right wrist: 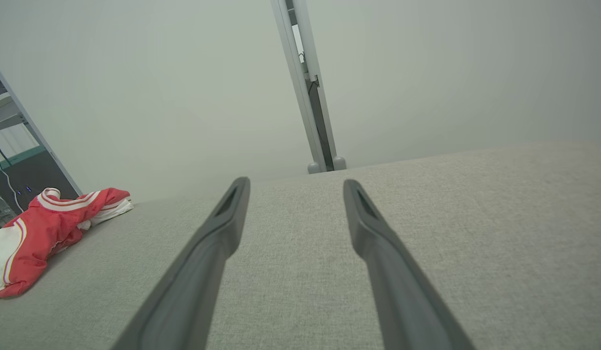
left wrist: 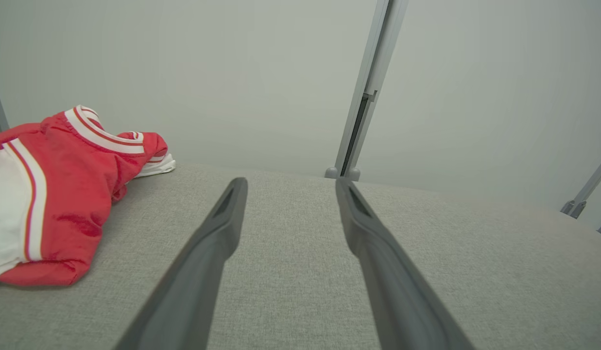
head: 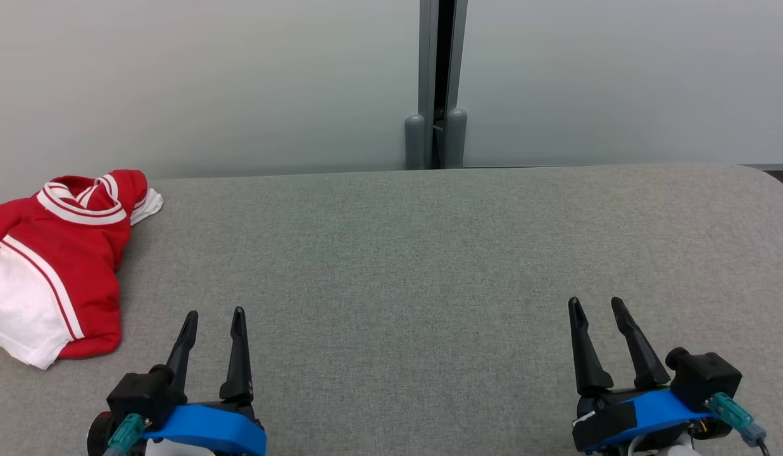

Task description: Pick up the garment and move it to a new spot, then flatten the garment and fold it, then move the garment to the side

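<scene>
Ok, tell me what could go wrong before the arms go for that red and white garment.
1. The garment lies bunched, so a pinch may catch several layers or just a sleeve and lift it twisted.
2. It sits far left on the table, near the open left end effector but far from the right end effector; a two-armed lift means a long reach across.

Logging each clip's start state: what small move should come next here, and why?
Probably reach the left gripper toward the red-and-white garment: it lies bunched at the table's left edge, beside that gripper, while the right gripper sits far across. Both are open, holding nothing.
</scene>
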